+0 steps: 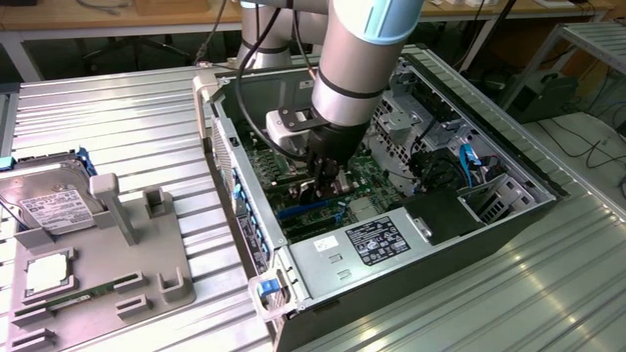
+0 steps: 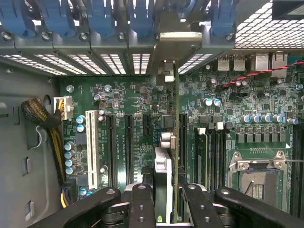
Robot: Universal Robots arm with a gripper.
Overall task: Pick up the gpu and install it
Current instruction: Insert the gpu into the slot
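The gpu [image 2: 176, 118] shows edge-on as a thin green card standing upright over the motherboard [image 2: 118, 99], beside a long black slot [image 2: 183, 142]. Its silver end bracket [image 2: 173, 45] reaches the case's rear slot openings. My gripper [image 2: 169, 205] is shut on the card, one black finger [image 2: 141, 204] on each side of it. In the exterior view my gripper [image 1: 326, 183] reaches down into the open computer case [image 1: 225, 169], with the gpu [image 1: 311, 196] dark below it. I cannot tell whether the card's edge sits in the slot.
A white slot [image 2: 91, 147] and black slots [image 2: 111, 147] lie beside the card, the CPU socket [image 2: 259, 175] on its other side. A cable bundle [image 2: 42, 118] hangs near the case wall. A power supply [image 1: 367, 246] fills the case's near end. On the exterior view's left, a grey fixture [image 1: 108, 279] holds a hard drive [image 1: 49, 202] and a RAM stick [image 1: 73, 299].
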